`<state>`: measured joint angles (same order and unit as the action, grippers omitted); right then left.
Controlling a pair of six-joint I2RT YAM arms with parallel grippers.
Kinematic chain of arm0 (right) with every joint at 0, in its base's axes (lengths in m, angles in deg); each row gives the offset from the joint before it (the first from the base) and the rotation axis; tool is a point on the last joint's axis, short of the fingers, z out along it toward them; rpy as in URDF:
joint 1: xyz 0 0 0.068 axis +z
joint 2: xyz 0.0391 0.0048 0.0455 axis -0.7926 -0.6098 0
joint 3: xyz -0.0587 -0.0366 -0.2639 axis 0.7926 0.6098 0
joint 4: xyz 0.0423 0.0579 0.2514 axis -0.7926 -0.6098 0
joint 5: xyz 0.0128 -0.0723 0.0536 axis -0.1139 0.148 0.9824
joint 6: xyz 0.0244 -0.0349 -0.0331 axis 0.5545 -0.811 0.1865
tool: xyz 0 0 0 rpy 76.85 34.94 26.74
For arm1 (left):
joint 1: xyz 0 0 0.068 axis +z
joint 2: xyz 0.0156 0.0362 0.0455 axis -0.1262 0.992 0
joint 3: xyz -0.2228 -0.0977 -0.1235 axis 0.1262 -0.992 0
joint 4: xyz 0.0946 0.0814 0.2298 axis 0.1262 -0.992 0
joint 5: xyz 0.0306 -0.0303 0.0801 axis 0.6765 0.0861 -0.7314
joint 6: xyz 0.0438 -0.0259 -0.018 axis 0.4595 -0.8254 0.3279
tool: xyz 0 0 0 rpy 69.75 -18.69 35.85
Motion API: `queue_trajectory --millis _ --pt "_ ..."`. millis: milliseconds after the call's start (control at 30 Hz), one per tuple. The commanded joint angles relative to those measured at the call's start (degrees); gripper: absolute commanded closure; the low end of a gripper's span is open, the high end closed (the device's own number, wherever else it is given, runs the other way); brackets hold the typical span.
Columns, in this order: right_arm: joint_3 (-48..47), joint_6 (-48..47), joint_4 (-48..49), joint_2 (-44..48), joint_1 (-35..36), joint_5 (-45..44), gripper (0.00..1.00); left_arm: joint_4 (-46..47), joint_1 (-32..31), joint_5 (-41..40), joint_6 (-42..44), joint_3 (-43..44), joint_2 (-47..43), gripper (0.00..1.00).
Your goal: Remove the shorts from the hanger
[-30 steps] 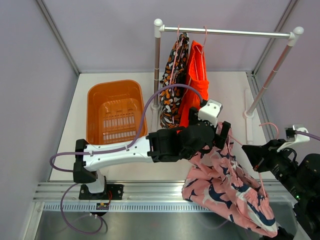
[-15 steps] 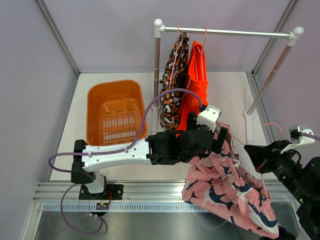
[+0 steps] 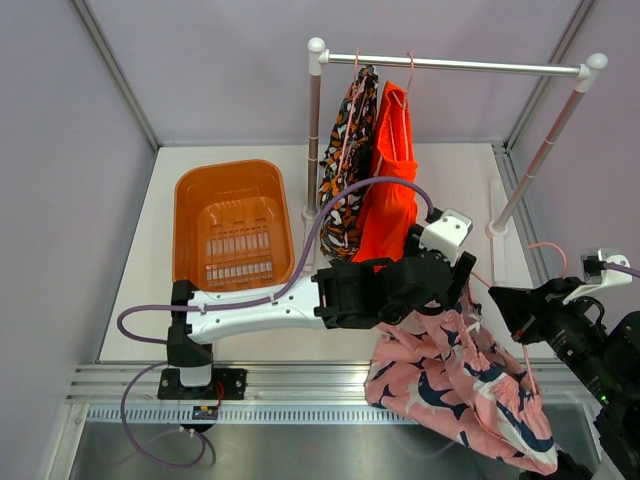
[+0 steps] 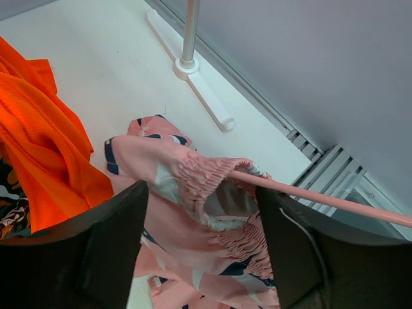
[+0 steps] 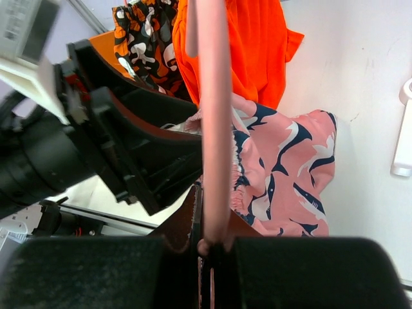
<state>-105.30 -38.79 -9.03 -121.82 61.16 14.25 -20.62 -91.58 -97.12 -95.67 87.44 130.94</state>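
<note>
Straddling the pink shorts (image 4: 138, 154) at the waistband with left gripper (image 4: 201, 193) spread wide; pinching the hanger (image 5: 214, 129) tight in right gripper (image 5: 209, 244). Crowding in just beyond the left gripper: orange shorts (image 3: 392, 190) and black shorts (image 3: 345, 170), hung on the rack (image 3: 460, 66).

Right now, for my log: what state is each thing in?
Pink fabric shorts with navy shapes: off silver metal rail, waistband on pink hanger.
Plain orange shorts: hanging on rail.
Black patterned shorts: hanging on rail.
Orange plastic basket: empty.
Left end effector: open around waistband.
Right end effector: shut on pink hanger.
</note>
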Motion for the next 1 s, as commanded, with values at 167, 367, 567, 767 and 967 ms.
queue_trajectory --millis 167,367,567,767,967 --pt "-2.88 0.07 -3.9 -1.68 0.41 1.56 1.0 -1.97 -0.22 -3.25 -1.09 2.14 0.06 0.78" --pt "-3.58 0.24 -4.34 -1.68 0.32 2.44 1.0 -4.16 1.27 -6.24 -1.44 2.23 -1.79 1.0" --pt "-8.31 0.86 -6.27 -1.94 0.41 4.99 1.0 -5.49 8.74 -3.87 -1.97 3.89 -1.62 1.0" --pt "-8.16 0.95 -7.51 -1.6 0.32 5.96 1.0 -4.52 12.44 -2.03 0.75 6.71 0.58 1.0" --pt "-9.55 1.21 -7.86 -1.33 0.32 7.54 1.0 -4.08 14.46 0.43 2.6 7.32 2.77 0.98"
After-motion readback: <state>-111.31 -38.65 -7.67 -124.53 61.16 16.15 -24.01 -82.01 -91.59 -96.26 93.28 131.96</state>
